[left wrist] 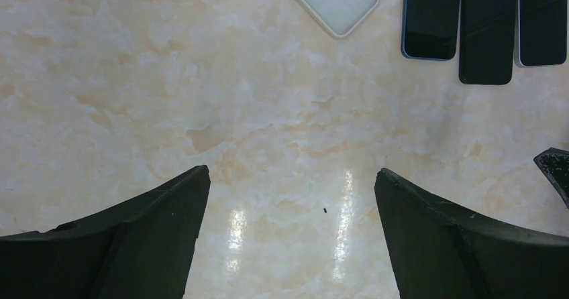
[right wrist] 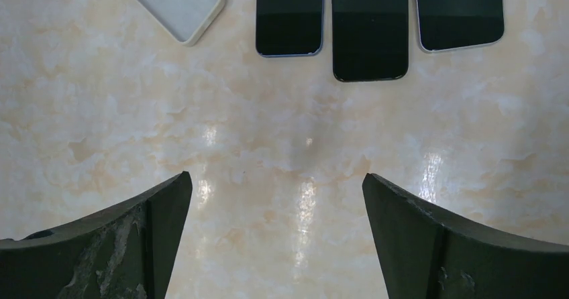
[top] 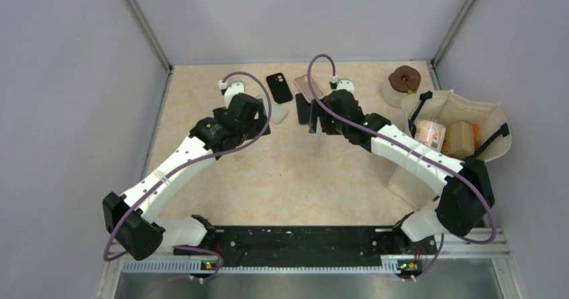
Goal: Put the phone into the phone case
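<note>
Your left jaws and right jaws both standing wide open, gripping nothing, hovering over bench [right wrist: 282, 111]. Pale phone case [right wrist: 176, 4] lying flat on bench, empty, just left of three dark phones [right wrist: 370, 27] lying side by side.

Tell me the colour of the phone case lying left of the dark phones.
Pale frosted white phone case, clearest in the right wrist view.
</note>
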Robot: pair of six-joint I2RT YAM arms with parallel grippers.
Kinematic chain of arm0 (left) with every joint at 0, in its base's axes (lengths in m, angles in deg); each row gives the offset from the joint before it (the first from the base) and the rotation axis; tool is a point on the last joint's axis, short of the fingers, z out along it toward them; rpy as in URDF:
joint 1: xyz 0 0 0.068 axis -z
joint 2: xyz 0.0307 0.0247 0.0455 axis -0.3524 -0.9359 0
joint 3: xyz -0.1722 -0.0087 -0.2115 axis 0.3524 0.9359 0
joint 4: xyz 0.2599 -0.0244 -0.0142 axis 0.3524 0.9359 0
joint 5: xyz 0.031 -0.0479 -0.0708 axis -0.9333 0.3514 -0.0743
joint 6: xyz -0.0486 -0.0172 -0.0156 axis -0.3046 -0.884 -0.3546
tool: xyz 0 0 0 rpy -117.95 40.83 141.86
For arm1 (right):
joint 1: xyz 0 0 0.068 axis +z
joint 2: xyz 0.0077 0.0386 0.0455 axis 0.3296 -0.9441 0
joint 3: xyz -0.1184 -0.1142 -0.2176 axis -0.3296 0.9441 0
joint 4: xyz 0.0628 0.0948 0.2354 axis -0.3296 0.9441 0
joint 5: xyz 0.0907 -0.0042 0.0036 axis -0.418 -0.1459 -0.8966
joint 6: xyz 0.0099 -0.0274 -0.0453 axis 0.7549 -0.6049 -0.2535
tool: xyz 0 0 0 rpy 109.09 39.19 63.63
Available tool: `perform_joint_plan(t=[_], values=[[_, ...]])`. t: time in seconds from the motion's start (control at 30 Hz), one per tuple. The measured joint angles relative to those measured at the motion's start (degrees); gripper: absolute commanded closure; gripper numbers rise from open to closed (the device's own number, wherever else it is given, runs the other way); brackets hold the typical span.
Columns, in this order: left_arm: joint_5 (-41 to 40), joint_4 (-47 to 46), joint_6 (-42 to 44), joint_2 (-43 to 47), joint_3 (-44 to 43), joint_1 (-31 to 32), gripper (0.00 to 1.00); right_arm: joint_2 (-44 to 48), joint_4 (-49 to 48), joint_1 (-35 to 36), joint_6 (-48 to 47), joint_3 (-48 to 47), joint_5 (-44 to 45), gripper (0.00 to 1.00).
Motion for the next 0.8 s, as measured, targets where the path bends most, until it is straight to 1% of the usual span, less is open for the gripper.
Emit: perform_joint_plan(t=[0.23,0.37,0.47,0.53,0.7,0.8], values=[[0.22,0.07,0.0,0.0,0.0,-0.04,0.01,-0.26,0.42,-0.02,-0.57,-0.61,0.04,0.01],[0.83,0.2,-0.02,0.0,0.0,-0.68,0.01,-4.09,1.44,-0.85,-1.95,-5.95,-0.39,0.01],[2.14,0.35,-0.04,0.0,0.0,-2.08,0.02,-10.54,1.51,-3.1,-3.37,-13.53,-1.7,0.02],[2.84,0.42,-0.07,0.0,0.02,-3.26,0.02,-14.99,1.68,-4.85,-4.26,-18.16,-2.91,0.04],[5.81,0.46,-0.02,0.0,0.68,-6.84,0.02,-29.27,3.63,-9.51,-7.04,-33.05,-6.86,0.1],[7.37,0.79,0.09,0.0,1.2,-8.76,0.03,-36.72,4.57,-11.28,-8.92,-39.89,-8.31,0.11]])
